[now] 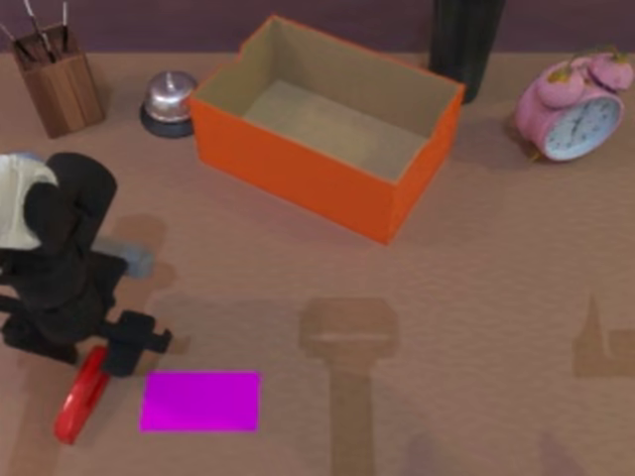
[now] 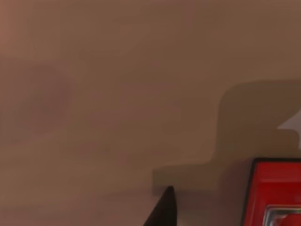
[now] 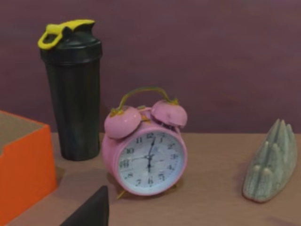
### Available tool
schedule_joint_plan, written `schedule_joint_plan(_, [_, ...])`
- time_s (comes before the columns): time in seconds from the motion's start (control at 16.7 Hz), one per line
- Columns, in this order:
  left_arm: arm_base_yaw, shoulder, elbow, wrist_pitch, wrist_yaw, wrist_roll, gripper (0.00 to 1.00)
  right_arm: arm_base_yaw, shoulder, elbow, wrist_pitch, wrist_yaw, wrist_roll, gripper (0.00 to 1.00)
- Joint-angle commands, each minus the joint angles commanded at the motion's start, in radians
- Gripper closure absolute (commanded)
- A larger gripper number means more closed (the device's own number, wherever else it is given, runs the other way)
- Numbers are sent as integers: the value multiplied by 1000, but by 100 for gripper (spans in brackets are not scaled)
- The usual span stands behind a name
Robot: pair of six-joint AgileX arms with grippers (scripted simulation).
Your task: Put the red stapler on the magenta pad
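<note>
Matte brown tabletop (image 1: 476, 297). Open orange box (image 1: 298, 169), upper centre. Black left gripper (image 1: 124, 352), lower left, over glossy red stapler (image 1: 81, 395); jaws' state: cannot tell. Flat magenta pad (image 1: 199, 401) just right of stapler, apart. Right arm out of top view.

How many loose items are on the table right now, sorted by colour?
Red: 1, red stapler
Magenta: 1, magenta pad
Orange: 1, box
Pink: 1, alarm clock
Black: 1, shaker bottle
Silver: 1, bell
Brown: 1, pen holder
Grey-green: 1, ridged piece
Total: 8
</note>
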State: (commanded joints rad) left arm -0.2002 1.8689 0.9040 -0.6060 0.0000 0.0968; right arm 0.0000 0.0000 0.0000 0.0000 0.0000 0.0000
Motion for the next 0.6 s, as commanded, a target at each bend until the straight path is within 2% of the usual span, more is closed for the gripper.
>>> schedule_joint_plan(0.3, [0, 0, 0, 0, 0, 0, 98, 0, 0, 0, 0, 0, 0, 0])
schedule_joint_plan(0.6, [0, 0, 0, 0, 0, 0, 100, 0, 0, 0, 0, 0, 0, 0])
